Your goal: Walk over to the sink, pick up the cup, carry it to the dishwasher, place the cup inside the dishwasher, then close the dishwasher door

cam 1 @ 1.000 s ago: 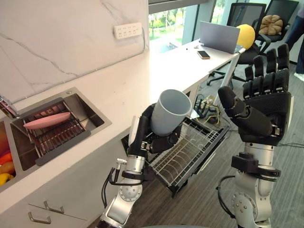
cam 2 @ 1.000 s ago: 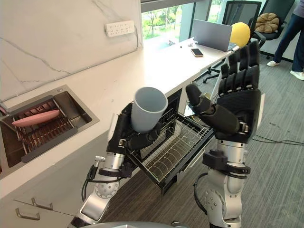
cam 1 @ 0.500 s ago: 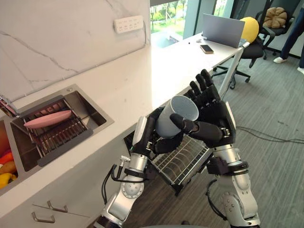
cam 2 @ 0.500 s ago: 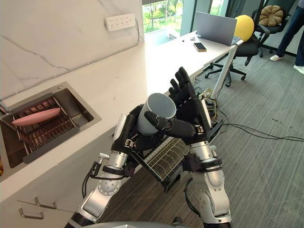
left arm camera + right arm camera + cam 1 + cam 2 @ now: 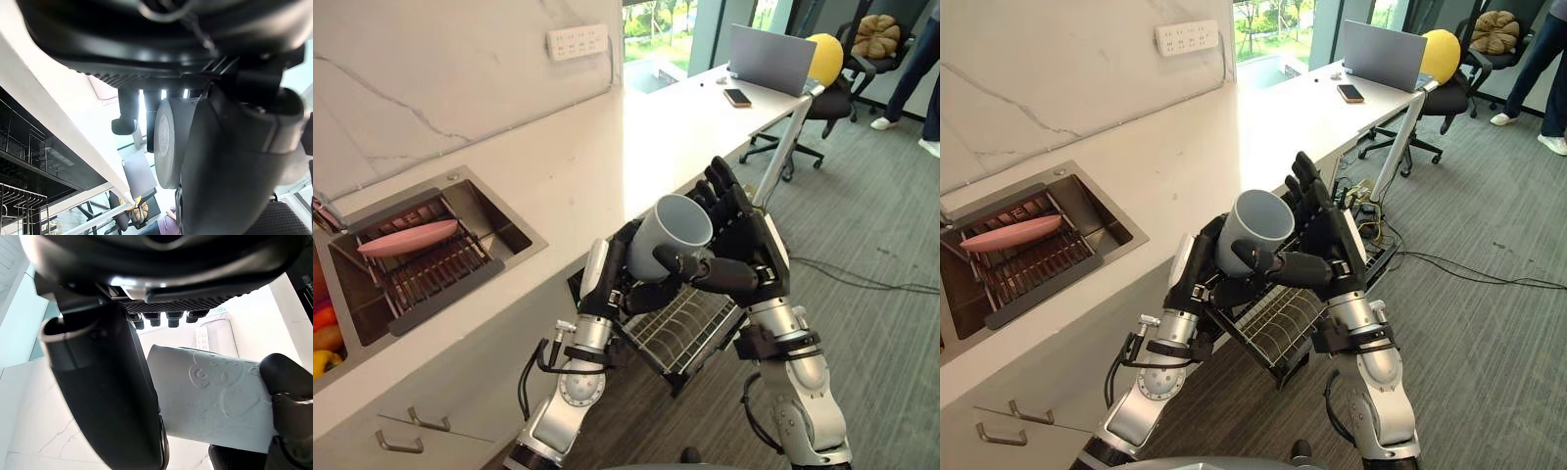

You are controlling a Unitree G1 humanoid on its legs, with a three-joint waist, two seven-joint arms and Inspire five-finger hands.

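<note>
Left hand: fingers curled round cup, gripping its lower body.
Right hand: thumb across the cup's side below the rim, fingers nearly straight behind it, cup between them, not yet gripped.
Cup: grey, tilted, mouth up, held in the air over the pulled-out wire rack, beside the counter edge.

Silver-grey arms, black left hand, right hand
</note>
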